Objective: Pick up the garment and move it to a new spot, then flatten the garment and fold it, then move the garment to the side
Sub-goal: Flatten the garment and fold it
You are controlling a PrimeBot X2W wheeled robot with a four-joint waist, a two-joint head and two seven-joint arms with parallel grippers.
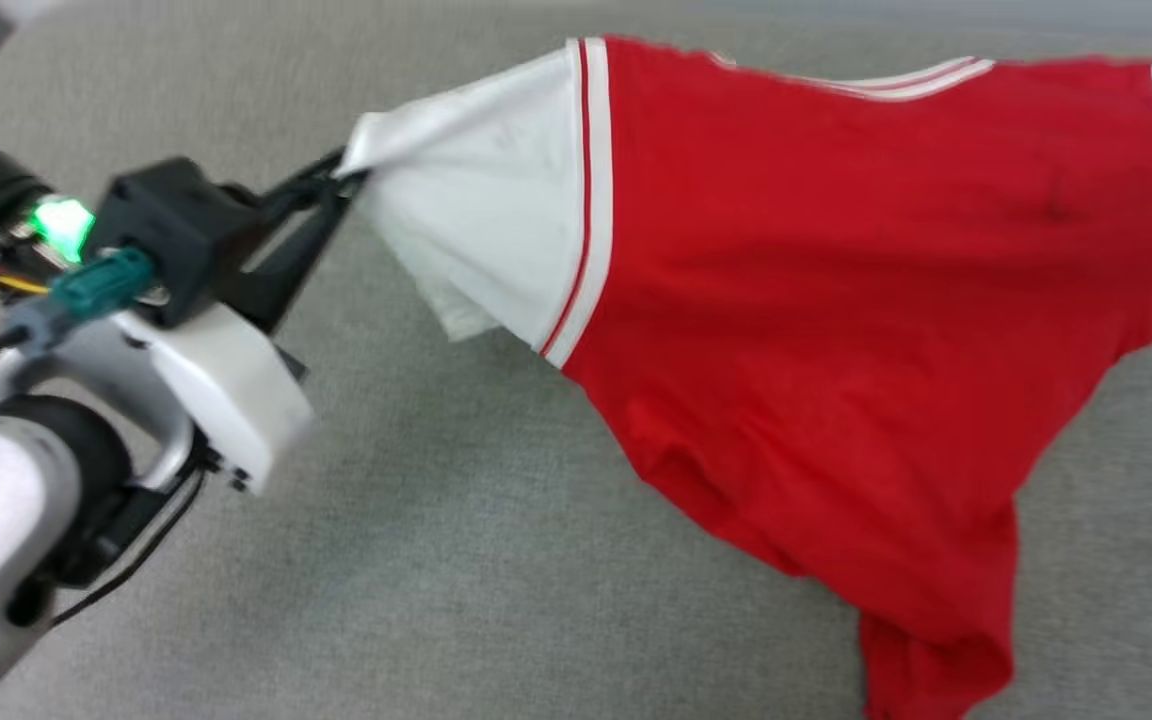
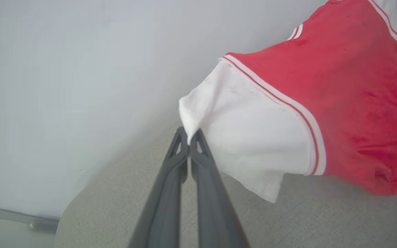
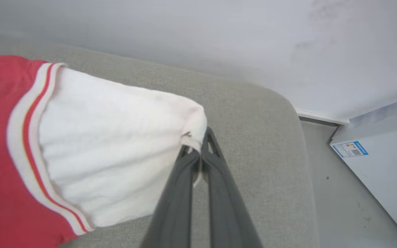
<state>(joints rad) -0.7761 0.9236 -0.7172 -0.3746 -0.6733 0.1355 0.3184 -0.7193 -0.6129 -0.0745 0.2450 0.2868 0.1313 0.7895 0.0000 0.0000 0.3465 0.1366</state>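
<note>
We hold the shirt (image 1: 836, 300) stretched over the grey cushion (image 1: 416, 560): left gripper (image 1: 341, 178) pinching one white sleeve (image 1: 476, 200), right gripper (image 3: 201, 144) pinching the other.

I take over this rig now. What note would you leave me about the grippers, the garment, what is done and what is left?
Left gripper: shut on the tip of one white sleeve.
Right gripper: shut on the tip of the other white sleeve.
Garment: held up, spread between both grippers above the grey fabric surface; red body hangs down.
Done: pickup.
Left: lay it at a new spot, flatten, fold, move aside.
</note>
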